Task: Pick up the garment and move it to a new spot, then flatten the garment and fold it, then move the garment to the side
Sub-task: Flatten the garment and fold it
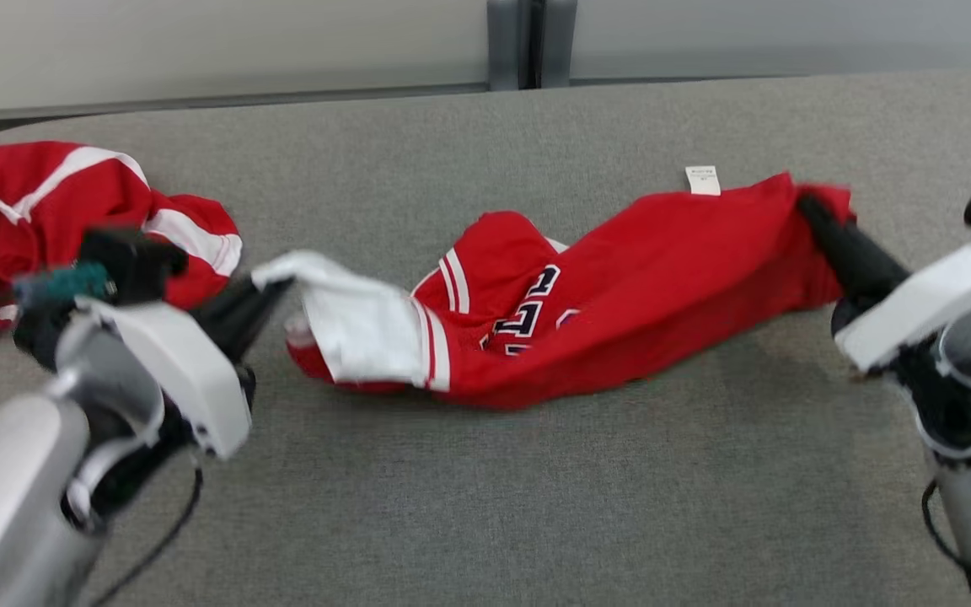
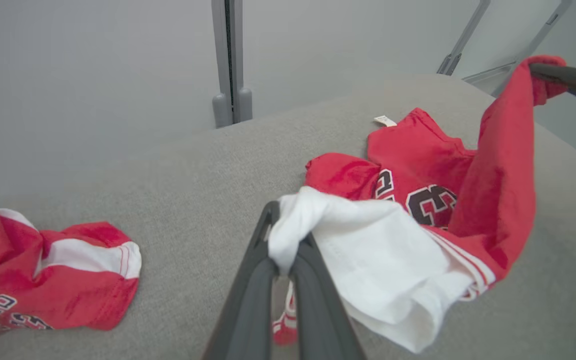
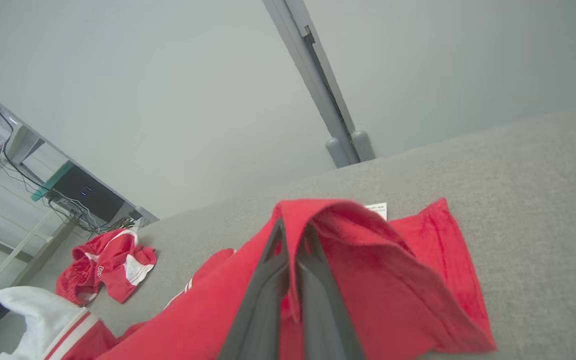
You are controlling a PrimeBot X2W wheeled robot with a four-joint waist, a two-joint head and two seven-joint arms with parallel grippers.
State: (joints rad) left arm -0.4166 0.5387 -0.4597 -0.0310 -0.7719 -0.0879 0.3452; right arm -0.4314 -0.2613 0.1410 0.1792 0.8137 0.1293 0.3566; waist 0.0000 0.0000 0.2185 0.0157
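The garment (image 1: 620, 295) is a red jersey with dark numbers, white stripes and a white sleeve, stretched across the middle of the grey table. My left gripper (image 1: 270, 291) is shut on its white sleeve end (image 2: 288, 235), lifted a little off the table. My right gripper (image 1: 810, 206) is shut on the red hem at the far right, with red cloth (image 3: 368, 260) draped over its fingers (image 3: 268, 280). A small white label (image 1: 702, 179) pokes out at the garment's top edge. The middle of the garment sags onto the table between the two grips.
A second red and white garment (image 1: 56, 219) lies crumpled at the table's far left, close behind my left arm. The grey table (image 1: 536, 506) runs to a pale wall with a grey post (image 1: 532, 42). Shelving with cables (image 3: 43, 190) stands beyond the table's left end.
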